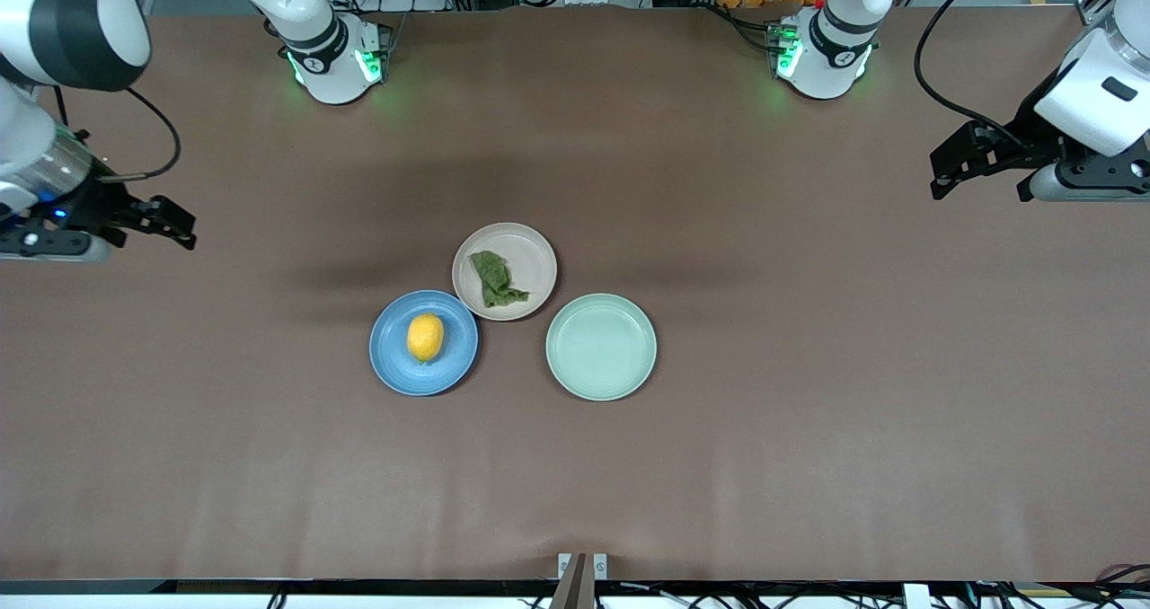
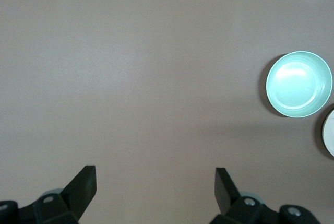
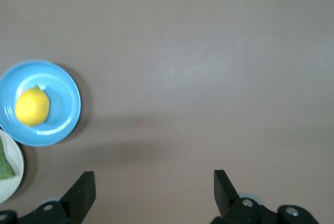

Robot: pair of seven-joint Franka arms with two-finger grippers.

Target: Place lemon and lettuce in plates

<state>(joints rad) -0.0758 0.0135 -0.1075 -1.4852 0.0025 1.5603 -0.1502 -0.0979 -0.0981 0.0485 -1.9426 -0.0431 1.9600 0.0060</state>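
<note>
The lemon (image 1: 425, 337) lies in the blue plate (image 1: 386, 362). The lettuce (image 1: 497, 279) lies in the beige-pink plate (image 1: 535, 259), which touches the blue plate and is farther from the front camera. My right gripper (image 1: 171, 223) is open and empty, in the air over bare table at the right arm's end. My left gripper (image 1: 977, 187) is open and empty, in the air over bare table at the left arm's end. The right wrist view shows its open gripper (image 3: 154, 185), the lemon (image 3: 32, 107), the blue plate (image 3: 65, 85) and the lettuce's edge (image 3: 4, 166). The left wrist view shows its open gripper (image 2: 156, 182) and the beige-pink plate's edge (image 2: 330, 132).
An empty pale mint-green plate (image 1: 601, 347) stands beside the blue plate, toward the left arm's end; it also shows in the left wrist view (image 2: 299, 84). The brown table (image 1: 809, 456) spreads wide around the three plates.
</note>
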